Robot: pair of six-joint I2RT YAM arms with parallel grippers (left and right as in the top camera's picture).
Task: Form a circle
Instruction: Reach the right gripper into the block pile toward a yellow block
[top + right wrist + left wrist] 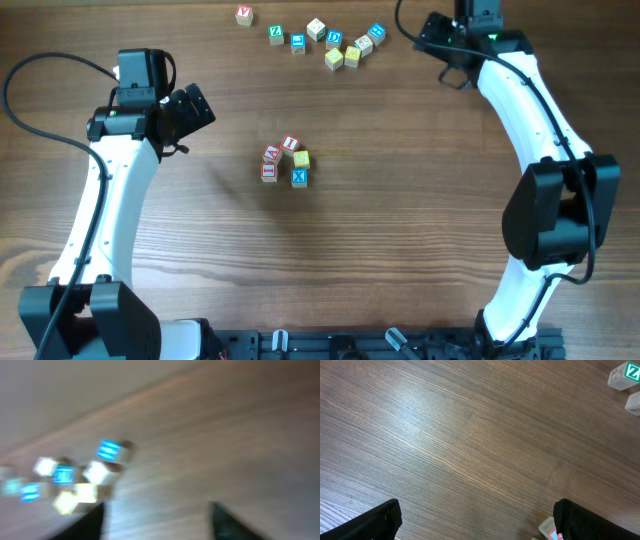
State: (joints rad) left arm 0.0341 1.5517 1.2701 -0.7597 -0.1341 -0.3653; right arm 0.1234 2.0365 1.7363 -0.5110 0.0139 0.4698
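Starting on the left: the left gripper [198,108] is wide open and holds nothing. In its wrist view the two fingers [375,522] sit far apart with just bare table [470,435] between them. A cube with red on it [549,530] peeks out just beside the other finger. I'd guess that's an edge piece of the ring, but too little of it shows to be sure.

The circle [286,162] sits mid-table, to the right of that claw and a bit nearer the front edge. It's a tight bunch of red-lettered cubes plus a yellow one and a blue X. It's more of a clump than a ring, with barely any hole in the middle and no real long axis. The left arm is clearly the closer one to it.

Further back are the loose cubes [325,42], strung out along the far edge and well apart from the circle.

The right gripper [428,32] is up in the far right corner, pointing at that loose bunch, which lies just to its left from overhead. Its wrist view is badly smeared, but the two dark fingers show apart with only wood between them, so it's got nothing. It's roughly two-thirds open.

My read is that any fetch from the far row belongs to the right arm, and any tidying of the ring belongs to the left.
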